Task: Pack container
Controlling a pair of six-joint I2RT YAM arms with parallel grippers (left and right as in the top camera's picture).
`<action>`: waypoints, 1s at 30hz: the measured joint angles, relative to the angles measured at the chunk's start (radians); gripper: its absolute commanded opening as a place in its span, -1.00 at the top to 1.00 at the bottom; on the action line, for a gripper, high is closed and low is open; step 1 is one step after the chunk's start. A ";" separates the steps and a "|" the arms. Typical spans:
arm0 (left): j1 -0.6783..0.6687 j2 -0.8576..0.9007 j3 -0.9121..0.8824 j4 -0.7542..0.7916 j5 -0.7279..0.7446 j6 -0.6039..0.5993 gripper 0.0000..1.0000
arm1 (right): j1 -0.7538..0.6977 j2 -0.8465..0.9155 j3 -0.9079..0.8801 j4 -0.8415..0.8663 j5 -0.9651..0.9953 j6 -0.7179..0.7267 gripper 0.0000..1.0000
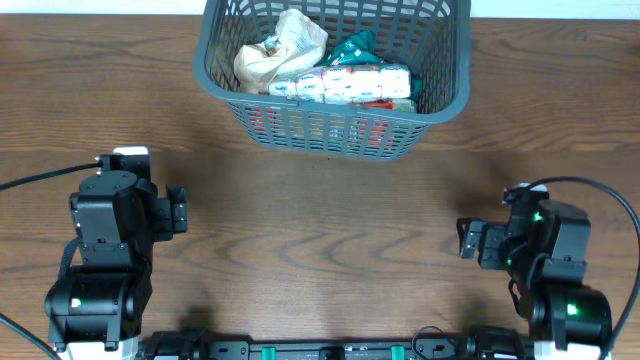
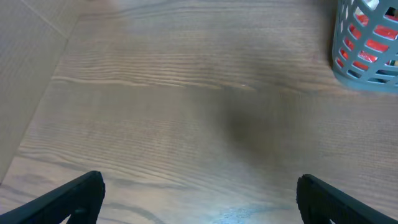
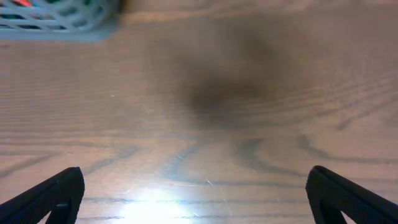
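**A:** What does everything sit on?

**B:** A brown wooden table (image 1: 320, 230) with bold grain. It fills most of all three views.

**A:** And the basket?

**B:** The dark grey basket (image 1: 452, 95) stands at the top centre of the overhead frame, and the top edge cuts off its far side. One corner of the basket (image 2: 367, 71) also shows at the upper right of the left wrist view. A blurred piece of the basket (image 3: 62, 22) sits at the upper left of the right wrist view.

**A:** Is anything in it?

**B:** Yes. A crumpled beige bag (image 1: 275, 50) lies in its left part, and a dark green packet (image 1: 352, 45) is nearer the middle. A long white packet with coloured print (image 1: 350, 83) rests along the near wall. Something red (image 1: 300, 120) shows through the slots low down, but what it is cannot be told.

**A:** Where are the arms?

**B:** The left gripper (image 1: 178, 210) is at the lower left of the overhead frame and the right gripper (image 1: 468, 240) at the lower right. Both are well apart from the basket.

**A:** Are they open or closed?

**B:** In the left wrist view the black fingers (image 2: 74, 196) sit in the two bottom corners, spread wide, with only bare table between them. The right wrist view shows the same thing. Its fingers (image 3: 53, 196) are far apart and hold nothing.
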 measured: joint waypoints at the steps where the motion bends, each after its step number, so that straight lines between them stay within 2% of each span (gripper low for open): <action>1: 0.000 0.000 0.000 0.000 0.000 0.000 -0.97 | 0.016 -0.031 0.000 0.000 0.000 0.000 -0.99; 11: 0.000 0.001 -0.001 -0.001 -0.001 0.000 -0.97 | 0.194 -0.396 -0.002 -0.075 -0.021 0.006 -0.98; 17: 0.000 0.002 -0.001 0.000 -0.001 0.000 -0.97 | 0.267 -0.582 -0.073 -0.017 -0.017 0.006 -0.98; 21: 0.000 0.002 -0.001 0.000 -0.001 0.000 -0.97 | 0.274 -0.626 -0.210 0.157 -0.014 0.006 -0.99; 30: 0.000 0.002 -0.001 -0.001 -0.005 0.000 -0.97 | 0.283 -0.627 -0.553 0.756 0.070 0.006 -0.98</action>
